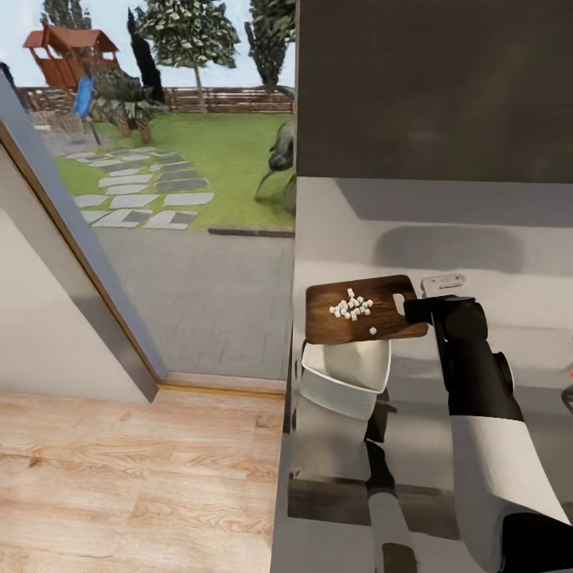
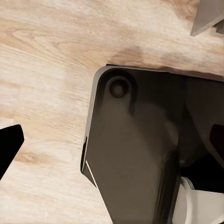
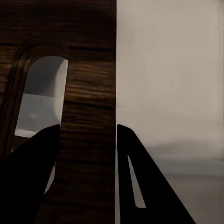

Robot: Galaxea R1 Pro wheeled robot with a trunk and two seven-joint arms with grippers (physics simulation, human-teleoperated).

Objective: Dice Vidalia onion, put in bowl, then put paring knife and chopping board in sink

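Kitchen scene rendered in a simulator, seen from the robot's head looking down along a grey worktop [image 1: 350,446] beside a large window onto a garden. The right gripper [image 1: 419,309] holds the chopping board [image 1: 362,312] by its handle end, lifted above the white bowl [image 1: 347,372], which sits on the worktop with its far part hidden under the board. A small heap of diced onion [image 1: 351,305] lies on the board, with one loose piece nearer the front edge. Judging from the task, the board is held over the bowl so the pieces can be tipped or slid into it; none looks to have landed there yet, though part of the bowl's inside is hidden. The right wrist view adds what the head view cannot: the dark wood grain up close, the oblong handle slot [image 3: 42,95] with pale bowl or worktop showing through it, and the jaws closed across the strip of board between that slot and the board's edge, one finger [image 3: 28,177] on each side. The left wrist view looks down past a dark part of the robot's body [image 2: 140,154] to pale wooden floor [image 2: 46,56]; both fingertips show, one at each side edge, so the left jaws are open.
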